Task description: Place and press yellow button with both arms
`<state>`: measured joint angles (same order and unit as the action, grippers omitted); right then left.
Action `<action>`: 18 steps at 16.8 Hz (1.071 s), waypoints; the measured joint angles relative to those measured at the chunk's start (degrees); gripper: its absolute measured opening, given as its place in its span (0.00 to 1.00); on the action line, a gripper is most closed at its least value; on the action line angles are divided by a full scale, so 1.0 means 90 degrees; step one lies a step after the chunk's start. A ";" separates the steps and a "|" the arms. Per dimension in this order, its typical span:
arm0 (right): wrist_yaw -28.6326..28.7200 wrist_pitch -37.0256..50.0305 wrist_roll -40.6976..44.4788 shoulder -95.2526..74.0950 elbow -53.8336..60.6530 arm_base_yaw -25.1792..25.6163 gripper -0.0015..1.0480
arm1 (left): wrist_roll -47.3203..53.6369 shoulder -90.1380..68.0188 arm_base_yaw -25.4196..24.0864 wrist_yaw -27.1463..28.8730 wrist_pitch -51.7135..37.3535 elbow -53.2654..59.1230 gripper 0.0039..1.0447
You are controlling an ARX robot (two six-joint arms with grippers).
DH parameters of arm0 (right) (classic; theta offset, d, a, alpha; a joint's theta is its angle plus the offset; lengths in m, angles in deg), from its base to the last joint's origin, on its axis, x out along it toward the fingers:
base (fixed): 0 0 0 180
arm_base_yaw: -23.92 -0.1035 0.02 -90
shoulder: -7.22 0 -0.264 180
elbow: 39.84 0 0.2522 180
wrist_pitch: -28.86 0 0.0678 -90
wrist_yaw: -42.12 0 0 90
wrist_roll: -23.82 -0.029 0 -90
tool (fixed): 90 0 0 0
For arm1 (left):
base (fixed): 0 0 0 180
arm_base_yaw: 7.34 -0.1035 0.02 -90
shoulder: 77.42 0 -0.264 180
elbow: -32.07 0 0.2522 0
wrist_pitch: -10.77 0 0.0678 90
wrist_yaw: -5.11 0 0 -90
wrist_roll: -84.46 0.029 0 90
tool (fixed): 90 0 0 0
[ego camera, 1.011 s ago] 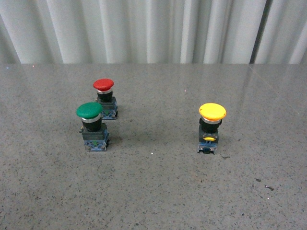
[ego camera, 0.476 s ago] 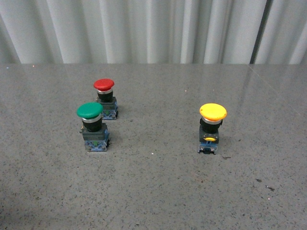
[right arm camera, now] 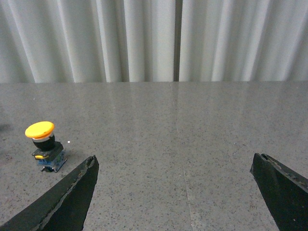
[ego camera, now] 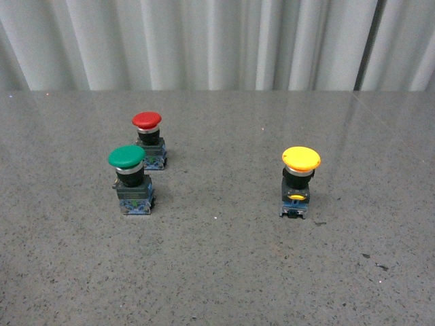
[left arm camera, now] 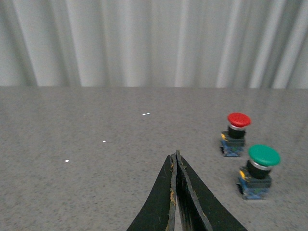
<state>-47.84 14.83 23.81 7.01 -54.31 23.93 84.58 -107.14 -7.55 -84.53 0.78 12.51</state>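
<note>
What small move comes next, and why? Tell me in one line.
Probably swing the open right gripper toward the yellow mushroom-capped push button: it stands upright and untouched on the grey table, off to one side of the wide jaws, not between them.

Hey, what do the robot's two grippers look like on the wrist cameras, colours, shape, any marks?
Both are matte black. The left gripper has long fingers tapering to thin points, with yellowish-brown scuffing along their inner edges. The right gripper has broad wedge-shaped fingers with pale, worn edges. No cables or labels show; the front view shows neither arm.
</note>
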 joint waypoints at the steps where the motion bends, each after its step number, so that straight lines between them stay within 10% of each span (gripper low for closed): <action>1: 0.0000 0.0000 0.0000 0.0000 0.0000 0.0000 0.94 | 0.0005 0.0109 0.0027 -0.0044 0.0049 0.0058 0.01; 18: 0.0000 0.0000 0.0000 0.0000 0.0000 0.0000 0.94 | 0.0002 0.2047 0.0024 -0.0039 0.1396 0.0559 0.01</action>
<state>-47.84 14.83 23.81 7.01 -54.31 23.93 84.60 -88.71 -7.33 -84.88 13.35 17.54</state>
